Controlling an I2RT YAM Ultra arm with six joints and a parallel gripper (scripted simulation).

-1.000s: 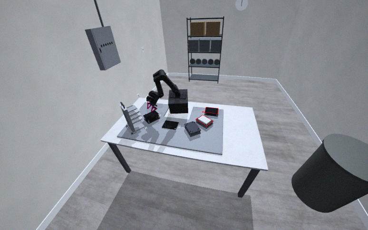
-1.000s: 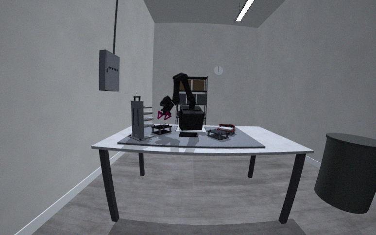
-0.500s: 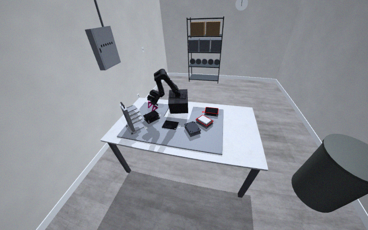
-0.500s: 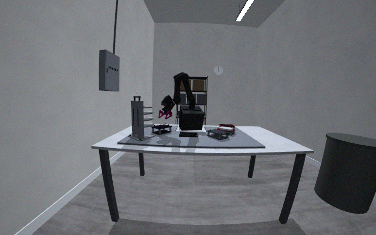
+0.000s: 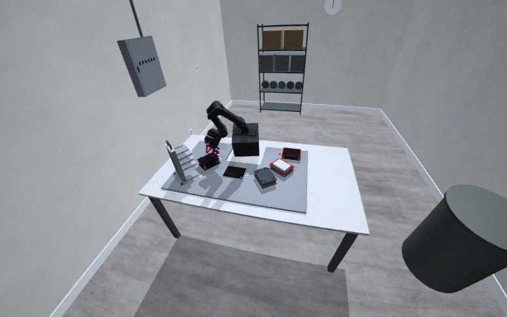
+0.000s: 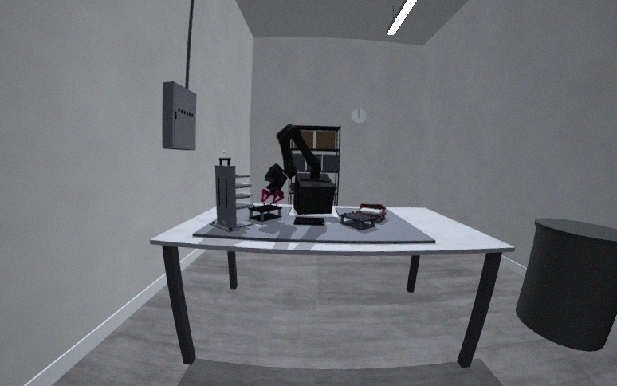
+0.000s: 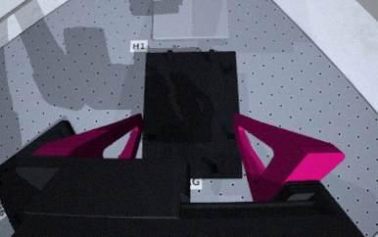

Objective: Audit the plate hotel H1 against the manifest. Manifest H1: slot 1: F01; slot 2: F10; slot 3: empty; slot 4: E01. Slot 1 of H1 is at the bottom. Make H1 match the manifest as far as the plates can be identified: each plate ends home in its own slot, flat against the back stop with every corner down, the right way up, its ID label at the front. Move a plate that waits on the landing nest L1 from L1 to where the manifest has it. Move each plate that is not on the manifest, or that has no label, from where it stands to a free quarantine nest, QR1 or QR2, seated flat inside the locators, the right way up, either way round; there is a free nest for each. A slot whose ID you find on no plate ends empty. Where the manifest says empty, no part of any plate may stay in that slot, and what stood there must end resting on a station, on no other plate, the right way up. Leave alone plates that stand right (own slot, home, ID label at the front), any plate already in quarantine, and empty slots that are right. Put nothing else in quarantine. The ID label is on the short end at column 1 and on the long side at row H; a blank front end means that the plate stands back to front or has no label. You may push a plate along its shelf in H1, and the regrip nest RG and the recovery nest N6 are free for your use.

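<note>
My gripper (image 5: pixel 211 152) hangs open and empty a little above the black regrip nest (image 5: pixel 208 161), next to the arm's base. In the wrist view its magenta fingers stand one on each side of the nest's black top (image 7: pixel 191 110), apart from it; the tags "H1" and "RG" lie on the mat beside it. The plate hotel H1 (image 5: pixel 178 162) stands at the mat's left end, and its thin shelves (image 5: pixel 185 156) look bare from here. It also shows in the exterior view (image 6: pixel 225 195), with the gripper (image 6: pixel 272 196) to its right. A white plate (image 5: pixel 281 166) lies in a red-edged quarantine nest.
A second red-edged nest (image 5: pixel 291 152) with a dark inside sits behind the white plate. A flat black nest (image 5: pixel 234 171) and a raised dark nest (image 5: pixel 264 176) lie mid-mat. The arm's black base block (image 5: pixel 245 140) stands right of the gripper.
</note>
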